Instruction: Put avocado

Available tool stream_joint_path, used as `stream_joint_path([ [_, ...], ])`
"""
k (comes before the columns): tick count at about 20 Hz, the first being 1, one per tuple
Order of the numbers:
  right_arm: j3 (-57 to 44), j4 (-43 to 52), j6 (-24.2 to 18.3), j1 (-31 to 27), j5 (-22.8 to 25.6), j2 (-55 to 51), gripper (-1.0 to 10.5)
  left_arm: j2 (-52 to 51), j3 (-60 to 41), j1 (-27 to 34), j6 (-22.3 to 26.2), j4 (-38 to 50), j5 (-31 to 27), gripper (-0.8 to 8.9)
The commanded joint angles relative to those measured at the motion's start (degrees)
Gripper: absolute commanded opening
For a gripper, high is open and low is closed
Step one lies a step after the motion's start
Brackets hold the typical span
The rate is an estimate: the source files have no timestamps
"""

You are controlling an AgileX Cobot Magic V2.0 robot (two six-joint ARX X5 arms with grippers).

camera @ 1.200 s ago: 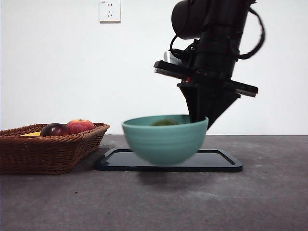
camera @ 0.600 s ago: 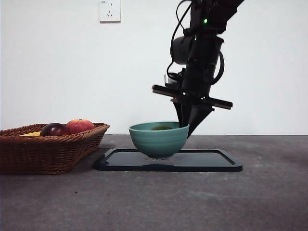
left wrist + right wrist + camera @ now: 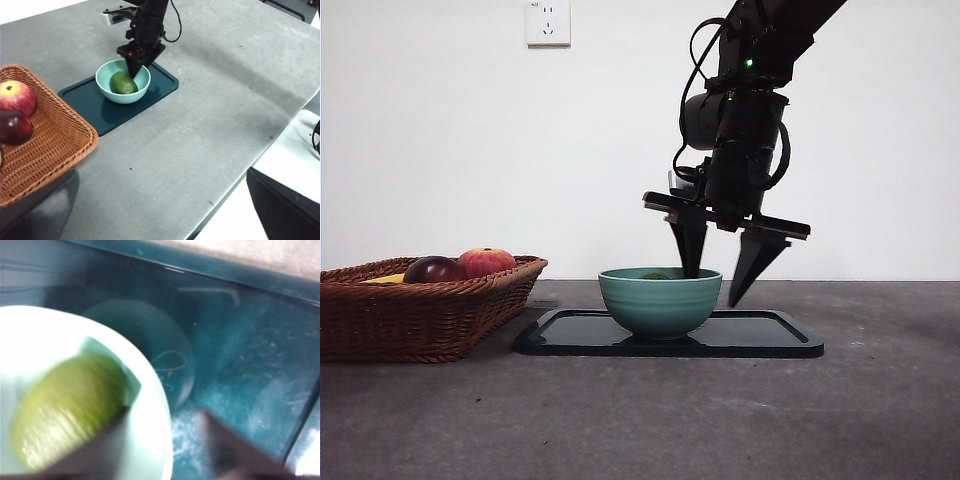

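The dull green avocado (image 3: 122, 83) lies inside a teal bowl (image 3: 107, 75) that stands on a dark tray (image 3: 160, 85). In the front view only its top (image 3: 657, 275) shows above the bowl (image 3: 660, 302). My right gripper (image 3: 712, 290) is open and straddles the bowl's right rim, one jaw inside beside the avocado (image 3: 65, 410) and one outside over the tray (image 3: 240, 370). The right wrist view shows the right gripper (image 3: 165, 412) with the pale rim between its jaws, not pinched. My left gripper (image 3: 161, 175) waits open, high above the table's near side, holding nothing.
A wicker basket (image 3: 410, 315) stands left of the tray (image 3: 770, 335), holding a red-orange apple (image 3: 486, 261) and a dark maroon fruit (image 3: 433, 269). The left wrist view shows the table's edge (image 3: 235, 175) close by.
The bowl, held up near the camera by its rim, went back and down onto the tray. The right gripper then opened and let go of the rim.
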Motion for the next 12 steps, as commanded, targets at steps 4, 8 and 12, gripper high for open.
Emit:
stream_joint_path([
  [4,11.72,-7.82,0.00,-0.72,4.70,1.84,4.6,0.15,0.44,-0.33,0.17,0.66,-0.33,5.31],
  [8,21.44,-16.06,-2.78,-0.20,8.76,1.31,5.9,0.15,0.44,-0.33,0.17,0.68,-0.33,5.31],
  [12,21.11,-20.17,-4.26,1.75,12.41,-4.44,5.9,0.15,0.44,-0.33,0.17,0.68,-0.33,5.31],
])
